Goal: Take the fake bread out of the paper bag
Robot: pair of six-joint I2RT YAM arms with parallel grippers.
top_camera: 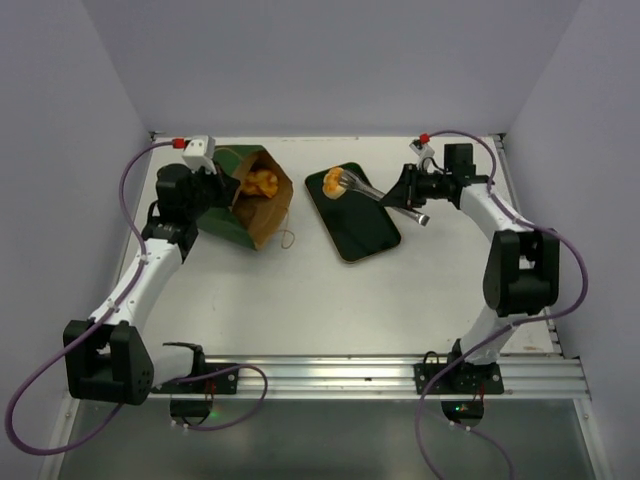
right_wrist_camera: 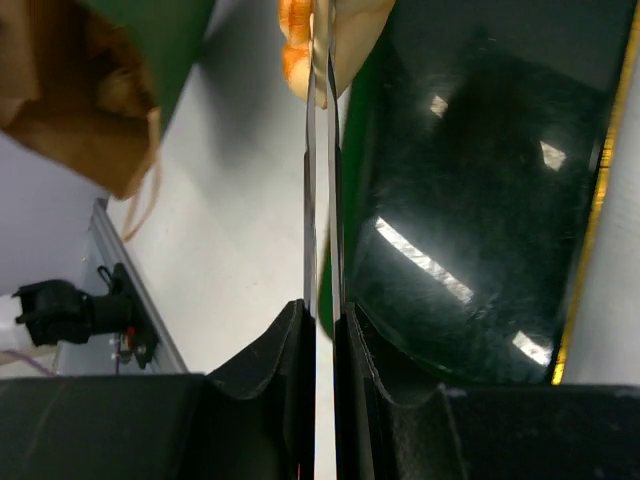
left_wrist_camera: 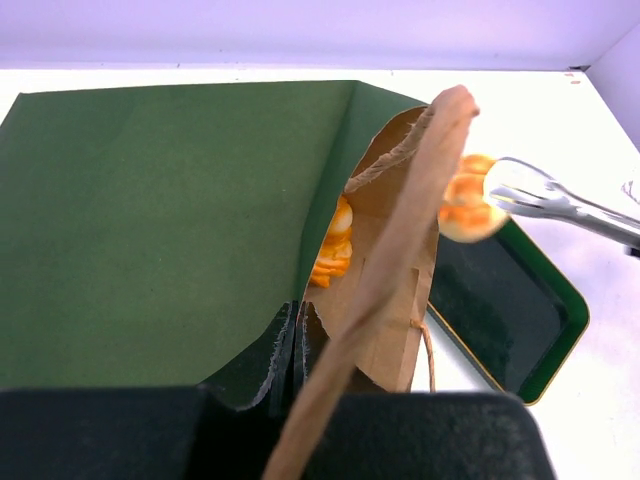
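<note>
The dark green paper bag [top_camera: 225,215] lies tilted at the back left, its brown mouth open toward the tray. Several golden-orange fake bread pieces [top_camera: 262,182] show inside it, also in the left wrist view [left_wrist_camera: 335,250]. My left gripper [top_camera: 222,190] is shut on the bag's rim [left_wrist_camera: 300,330]. My right gripper [top_camera: 405,192] is shut on metal tongs [top_camera: 366,189]. The tongs [right_wrist_camera: 322,200] pinch one orange bread piece [top_camera: 334,182] over the far end of the dark green tray [top_camera: 365,230]. That piece also shows in the left wrist view [left_wrist_camera: 462,208] and the right wrist view [right_wrist_camera: 298,50].
The tan-rimmed tray [left_wrist_camera: 510,320] lies in the middle of the table, just right of the bag. A tan cord handle [top_camera: 288,238] hangs from the bag's mouth. Lilac walls close in the table at the back and both sides.
</note>
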